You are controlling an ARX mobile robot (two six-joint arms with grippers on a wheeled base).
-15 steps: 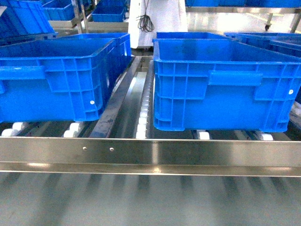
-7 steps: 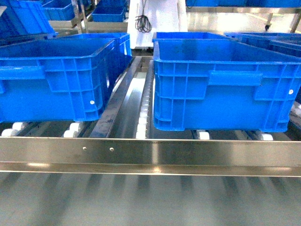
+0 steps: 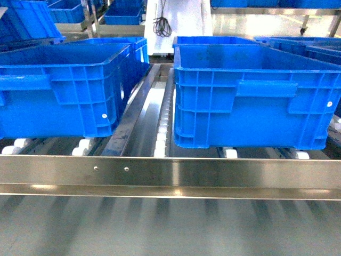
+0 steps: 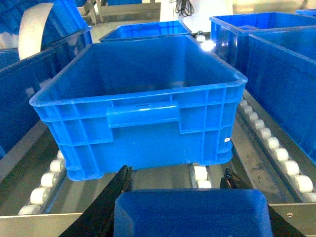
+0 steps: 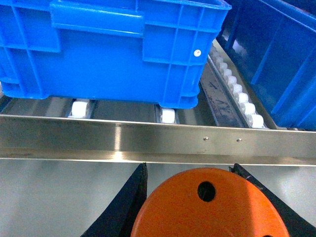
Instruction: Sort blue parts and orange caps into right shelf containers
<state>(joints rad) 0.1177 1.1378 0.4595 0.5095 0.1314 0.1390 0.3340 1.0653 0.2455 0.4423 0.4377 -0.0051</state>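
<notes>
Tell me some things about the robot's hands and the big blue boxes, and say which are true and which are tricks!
1. The left gripper holds a blue part. True.
2. The right gripper holds a green ball. False: it holds an orange cap with small holes in its flat top.
3. The crate ahead of the left gripper sits on white rollers. True.
4. That crate is piled to the rim with parts. False: the inside that shows is bare.
5. A shiny metal rail runs across the front of the shelf. True.
</notes>
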